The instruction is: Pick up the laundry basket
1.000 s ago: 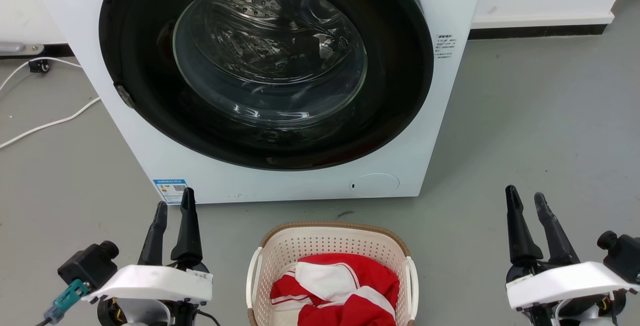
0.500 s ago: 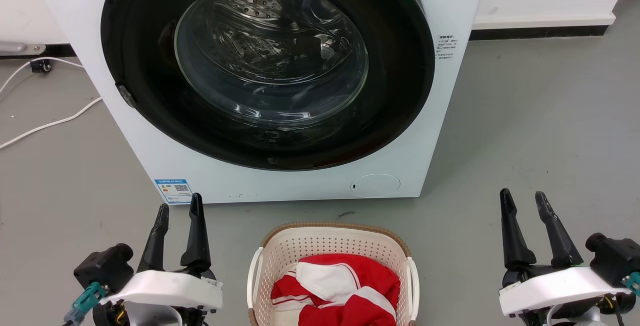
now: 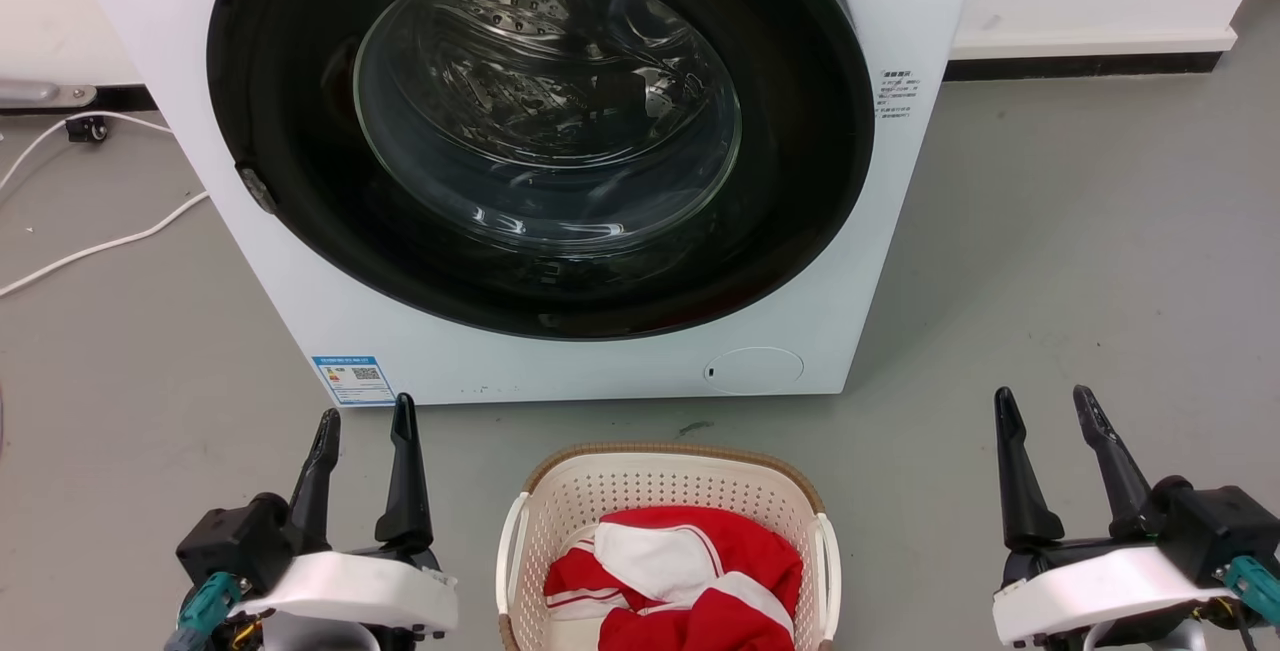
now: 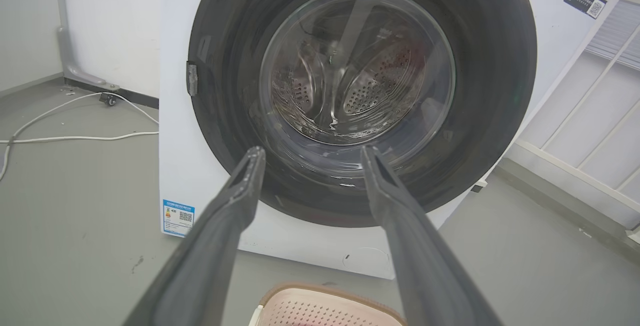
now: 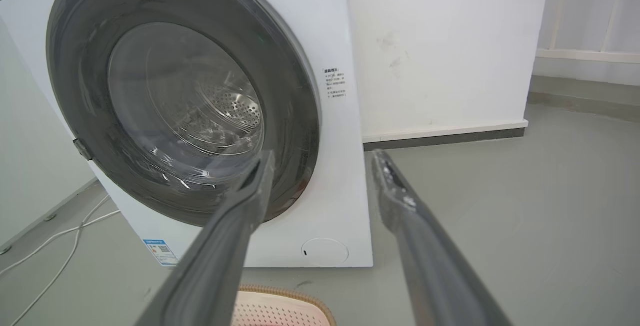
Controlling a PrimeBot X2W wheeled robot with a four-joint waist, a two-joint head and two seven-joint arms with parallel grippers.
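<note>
Cream laundry basket (red-and-white cloth inside) sits between the left gripper and right gripper, both parted, empty.

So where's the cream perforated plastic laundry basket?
The laundry basket sits bottom centre in the head view, before the white washing machine, between left gripper and right gripper.

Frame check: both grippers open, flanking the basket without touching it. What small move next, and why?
Probably swing both arms inward and down toward the white side handles. The left gripper and right gripper stand open, well outside the laundry basket and touching nothing; the basket rests on the floor before the washing machine.
</note>
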